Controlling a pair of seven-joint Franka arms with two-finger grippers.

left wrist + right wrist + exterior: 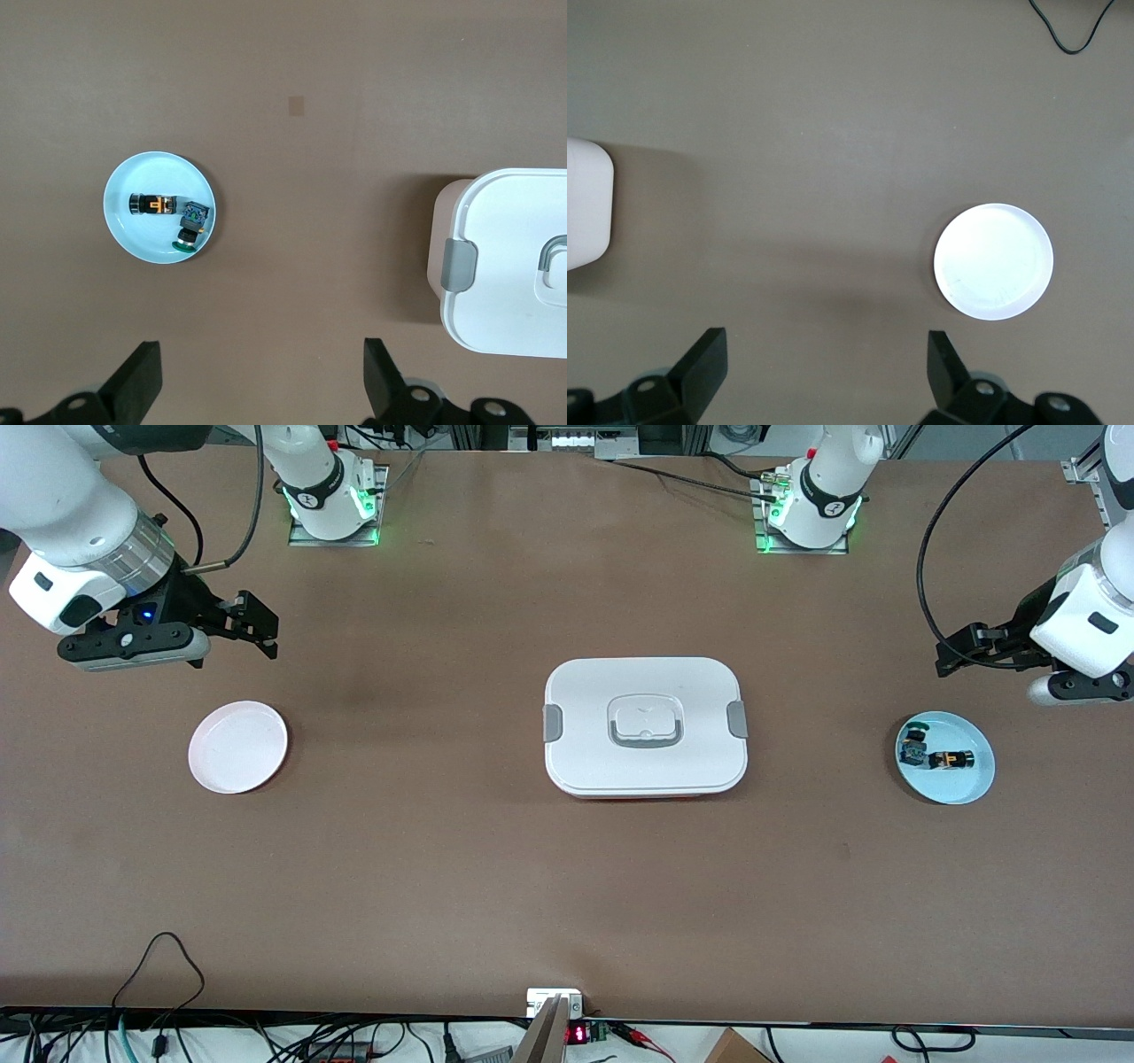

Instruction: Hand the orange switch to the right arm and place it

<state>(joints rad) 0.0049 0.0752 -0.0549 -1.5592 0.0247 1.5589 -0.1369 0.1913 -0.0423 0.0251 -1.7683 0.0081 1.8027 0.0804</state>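
Note:
The orange switch (950, 759) (155, 204), a tiny black block with an orange band, lies on a light blue plate (964, 784) (142, 239) toward the left arm's end of the table. My left gripper (950, 651) (261, 359) hangs open and empty in the air, over bare table beside that plate. My right gripper (266, 631) (824, 345) is also open and empty, up over the table at the right arm's end, near a white plate (237, 746) (994, 261) that holds nothing.
A white lidded box (645, 726) (514, 257) (585, 217) sits mid-table between the two plates. On the blue plate beside the switch lies a small blue-and-black part (912, 755) (195, 215) with a green top (917, 732) (184, 241). Cables run along the table's near edge.

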